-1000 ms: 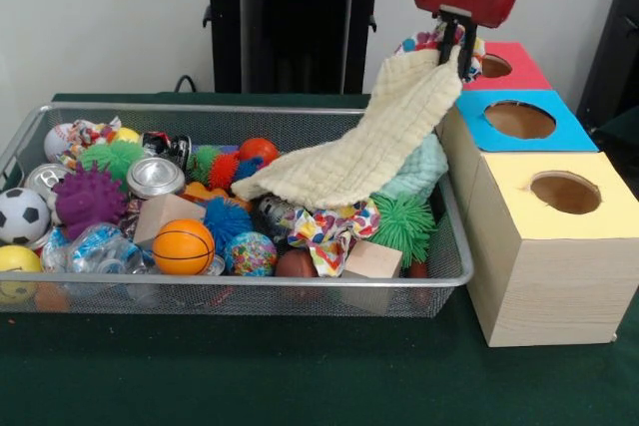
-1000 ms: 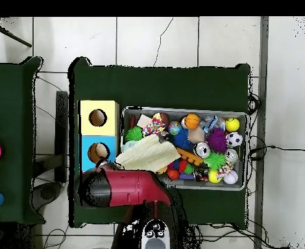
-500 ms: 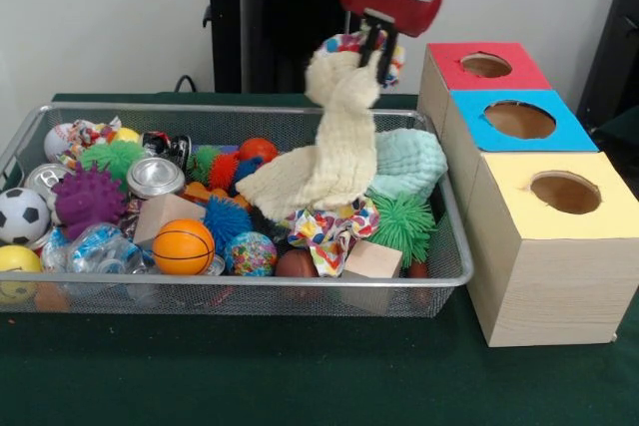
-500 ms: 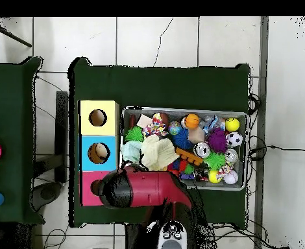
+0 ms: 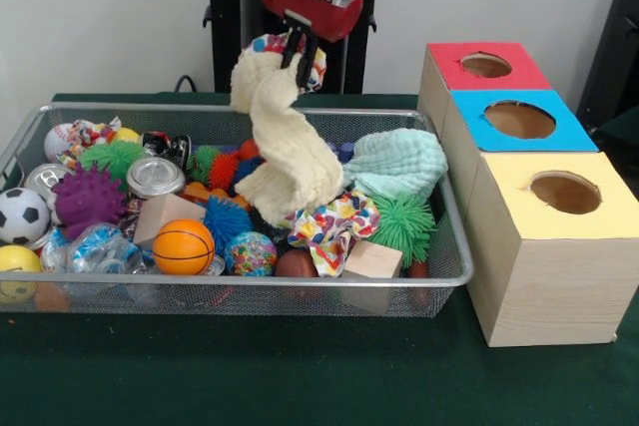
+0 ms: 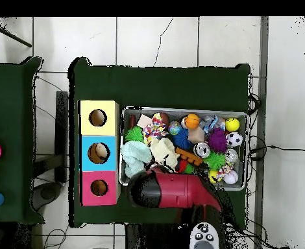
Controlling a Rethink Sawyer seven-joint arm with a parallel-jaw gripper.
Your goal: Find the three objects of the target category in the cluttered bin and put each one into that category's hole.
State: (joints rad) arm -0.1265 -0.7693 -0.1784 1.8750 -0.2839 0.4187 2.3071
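Nearest to me the wire bin [image 5: 240, 291] is sitting on the green table [image 5: 300, 376], packed with stuff: an orange basketball [image 5: 184, 246] up against the front mesh, a wooden block [image 5: 372, 260] further right, a soccer ball [image 5: 22, 214] at the left end, a purple spiky ball [image 5: 88, 197] and a silver can [image 5: 155, 177] behind those. A polka-dot cloth [image 5: 334, 226] is lying crumpled near the front middle with a green spiky ball [image 5: 403, 223] just beside it, and a mint green cloth [image 5: 399, 163] is bunched up behind that against the right end of the bin. Right of the bin the three boxes are lining up going away from me: yellow box [image 5: 549, 246] first, then blue box [image 5: 519, 119], then red box [image 5: 484, 65], each with a round hole on top. Further back and higher up, the gripper [image 5: 299, 55] is pinching the top of the cream cloth [image 5: 285, 142], fingers closed tight on it together with a bit of patterned fabric, and the cloth is dangling down with its bottom end touching the pile in the bin's middle. Compared with a second ago, the arm is swinging away from the red box toward the bin's centre, so the cloth is no longer stretching out diagonally but hanging nearly straight.
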